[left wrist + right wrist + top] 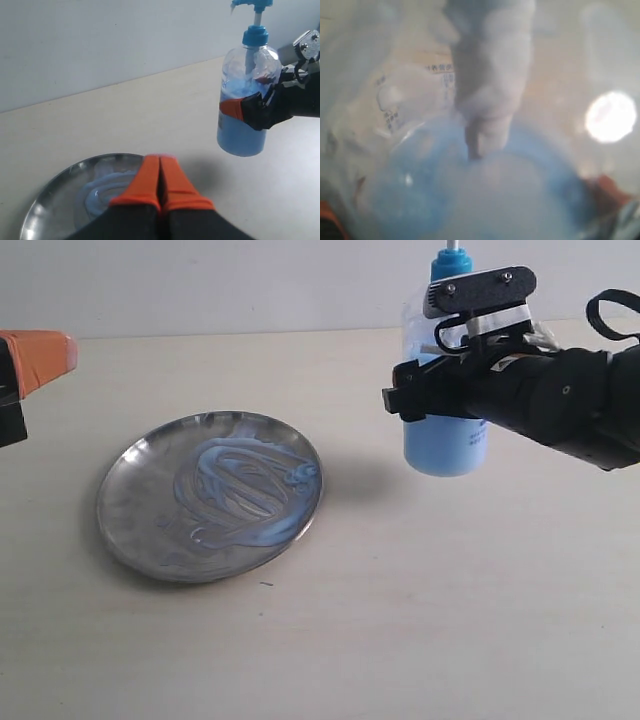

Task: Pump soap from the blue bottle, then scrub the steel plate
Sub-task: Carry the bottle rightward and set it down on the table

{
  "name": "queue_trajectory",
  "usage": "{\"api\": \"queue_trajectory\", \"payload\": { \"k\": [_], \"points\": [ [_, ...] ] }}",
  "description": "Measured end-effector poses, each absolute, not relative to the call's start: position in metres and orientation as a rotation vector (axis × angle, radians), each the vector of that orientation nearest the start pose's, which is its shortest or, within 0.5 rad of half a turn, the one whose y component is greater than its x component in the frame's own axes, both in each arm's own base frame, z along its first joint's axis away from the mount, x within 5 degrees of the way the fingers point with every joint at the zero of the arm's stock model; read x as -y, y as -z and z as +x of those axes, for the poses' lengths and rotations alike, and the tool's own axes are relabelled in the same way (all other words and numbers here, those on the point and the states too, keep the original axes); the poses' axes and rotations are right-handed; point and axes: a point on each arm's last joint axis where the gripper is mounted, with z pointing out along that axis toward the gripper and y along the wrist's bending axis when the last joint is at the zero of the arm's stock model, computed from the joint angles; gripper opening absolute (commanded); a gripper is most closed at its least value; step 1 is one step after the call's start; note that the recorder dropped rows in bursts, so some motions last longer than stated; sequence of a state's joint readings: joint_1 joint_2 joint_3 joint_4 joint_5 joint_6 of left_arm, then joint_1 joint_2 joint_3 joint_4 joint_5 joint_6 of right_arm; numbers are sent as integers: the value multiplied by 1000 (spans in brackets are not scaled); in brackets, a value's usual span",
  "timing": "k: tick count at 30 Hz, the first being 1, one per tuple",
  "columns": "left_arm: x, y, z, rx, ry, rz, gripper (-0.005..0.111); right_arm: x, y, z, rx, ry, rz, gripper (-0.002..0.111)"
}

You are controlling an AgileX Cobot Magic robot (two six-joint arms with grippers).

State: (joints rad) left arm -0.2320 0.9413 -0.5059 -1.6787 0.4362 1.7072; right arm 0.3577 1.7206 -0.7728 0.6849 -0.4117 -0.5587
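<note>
My right gripper point(437, 400) is shut on the blue bottle point(446, 445) around its middle, holding it upright at the right. The bottle's base seems to hang just above the table, with its shadow cast to the left. One orange finger pad point(232, 108) presses on the bottle point(241, 130) below the blue pump head point(255, 20). The bottle point(485, 190) fills the right wrist view as a blur. The steel plate point(140, 520) lies left of centre, smeared with swirls of pale blue soap point(245, 485). My left gripper point(160, 159) is shut and empty, over the plate point(50, 200) rim.
A pale table point(420, 620) carries everything and a light wall runs along its far edge. My left gripper point(40, 355) shows only as an orange tip at the left edge of the exterior view. The black right arm point(570, 405) reaches in from the right.
</note>
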Motion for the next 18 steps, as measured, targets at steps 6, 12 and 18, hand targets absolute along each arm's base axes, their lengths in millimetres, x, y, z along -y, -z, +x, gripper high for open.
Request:
{"api": "queue_trajectory", "payload": {
  "k": [6, 12, 18],
  "points": [
    [82, -286, 172, -1795, 591, 537, 0, -78, -176, 328, -2084, 32, -64, 0],
    [87, -286, 167, -1781, 655, 586, 0, -69, -156, 337, -2091, -20, -18, 0],
    [88, -285, 166, -1785, 646, 619, 0, -73, -132, 343, -2084, -60, -8, 0]
  ]
}}
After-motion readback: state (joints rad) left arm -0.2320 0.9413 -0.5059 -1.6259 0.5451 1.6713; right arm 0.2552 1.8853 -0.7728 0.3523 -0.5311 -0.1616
